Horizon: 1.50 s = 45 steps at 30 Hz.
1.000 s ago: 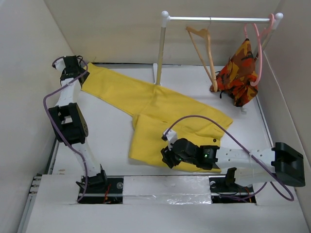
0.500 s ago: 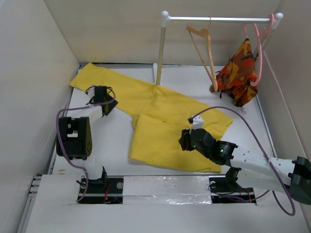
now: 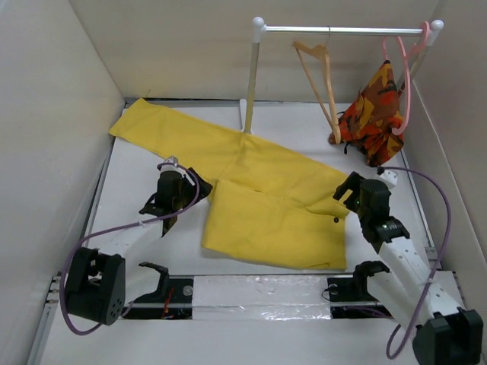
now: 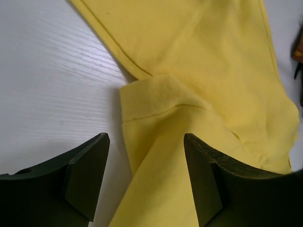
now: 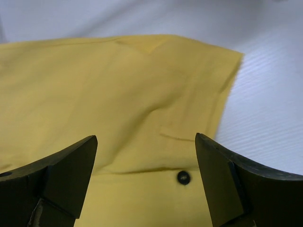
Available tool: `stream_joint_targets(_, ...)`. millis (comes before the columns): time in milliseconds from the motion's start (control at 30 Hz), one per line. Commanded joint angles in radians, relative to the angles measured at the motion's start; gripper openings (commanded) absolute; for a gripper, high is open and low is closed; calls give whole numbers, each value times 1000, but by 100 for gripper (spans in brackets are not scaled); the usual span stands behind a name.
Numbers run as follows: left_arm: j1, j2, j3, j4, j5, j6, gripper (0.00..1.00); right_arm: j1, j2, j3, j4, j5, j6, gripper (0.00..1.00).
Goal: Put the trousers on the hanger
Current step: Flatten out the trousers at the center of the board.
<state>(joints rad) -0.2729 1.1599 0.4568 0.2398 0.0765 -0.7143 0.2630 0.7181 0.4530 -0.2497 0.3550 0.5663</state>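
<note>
Has the left hand point(image 4: 146, 139) back from 11 o'clock to 9, the right hand point(image 5: 146, 138) from 6 to 3, both open, empty, flanking the large plain bright yellow cloth trousers point(image 3: 266, 198), flat at centre. Suggests regrasping before the light tan wooden triangular hanger point(image 3: 319, 80) at 1 o'clock.

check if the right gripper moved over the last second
Yes. In the top view the right gripper has swung right and toward the back, from over the near part of the trousers to their right edge, closer to the hanger.
</note>
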Motion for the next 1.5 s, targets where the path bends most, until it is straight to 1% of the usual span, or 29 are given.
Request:
stream_joint_targets(0,-46,-71,-30,35,62,39,61,-187,91,-16,58,-136,-22,89)
stream_joint_targets(33,-55,-80,-38,39,62,39,60,-303,118,-20,78,-177,-37,89)
stream_joint_targets(133,-68,-95,-70,76,72,50,53,-436,227,-16,133,-332,-49,88)
stream_joint_targets(167,-77,-86,-75,79,74,52,40,-482,251,-8,130,-368,-52,87)
stream_joint_targets(200,-77,-83,-81,87,75,53,34,-482,274,-2,141,-416,-52,86)
stream_joint_targets(267,-89,-63,-96,111,81,53,23,-495,319,-4,151,-429,-33,81)
stream_joint_targets(333,-98,-51,-107,131,95,50,17,-495,336,-7,176,-449,-11,77)
stream_joint_targets(433,-98,-32,-127,170,124,42,0,-495,377,3,214,-470,10,74)
stream_joint_targets(533,-132,-25,-132,202,149,23,0,-504,434,19,236,-482,35,74)
stream_joint_targets(700,-264,-48,-122,196,91,-14,0,-565,566,16,317,-570,69,68)
stream_joint_targets(767,-282,-68,-122,187,80,-20,0,-599,583,19,334,-579,72,57)
stream_joint_targets(800,-282,-74,-119,181,77,-24,0,-608,589,23,355,-587,73,47)
stream_joint_targets(833,-295,-77,-119,179,85,-24,0,-617,589,30,366,-585,79,23)
stream_joint_targets(867,-305,-81,-116,170,89,-24,0,-639,587,39,371,-582,83,14)
stream_joint_targets(933,-345,-78,-95,153,89,-11,10,-648,581,82,377,-544,84,0)
stream_joint_targets(967,-362,-72,-81,127,85,-5,21,-648,574,99,369,-515,84,0)
stream_joint_targets(1033,-403,-69,-38,83,59,10,32,-648,534,134,331,-433,64,3)
stream_joint_targets(1067,-404,-81,-27,72,54,13,42,-648,514,139,326,-426,52,11)
stream_joint_targets(1100,-404,-95,-15,64,54,15,47,-636,495,141,313,-426,38,24)
stream_joint_targets(1133,-404,-112,-7,58,37,21,47,-616,474,142,300,-413,6,45)
stream_joint_targets(1167,-404,-149,3,26,25,26,50,-590,422,142,282,-395,-8,55)
stream_joint_targets(1200,-404,-166,32,-23,-16,36,51,-528,391,139,253,-361,-38,71)
stream_joint_targets(1267,-404,-221,74,-81,-62,47,55,-460,296,131,202,-311,-66,82)
stream_joint_targets(1300,-404,-239,115,-109,-98,55,56,-420,261,125,170,-295,-77,84)
stream_joint_targets(1333,-404,-258,134,-135,-147,59,56,-324,229,119,156,-283,-95,84)
stream_joint_targets(1367,-404,-294,152,-181,-170,67,56,-267,196,115,138,-275,-97,81)
stream_joint_targets(1400,-404,-314,189,-206,-196,68,56,-204,140,99,119,-277,-98,75)
stream_joint_targets(1433,-404,-336,206,-224,-251,70,55,-136,118,87,127,-300,-98,62)
stream_joint_targets(1467,-404,-380,221,-259,-276,70,54,9,101,79,127,-301,-89,55)
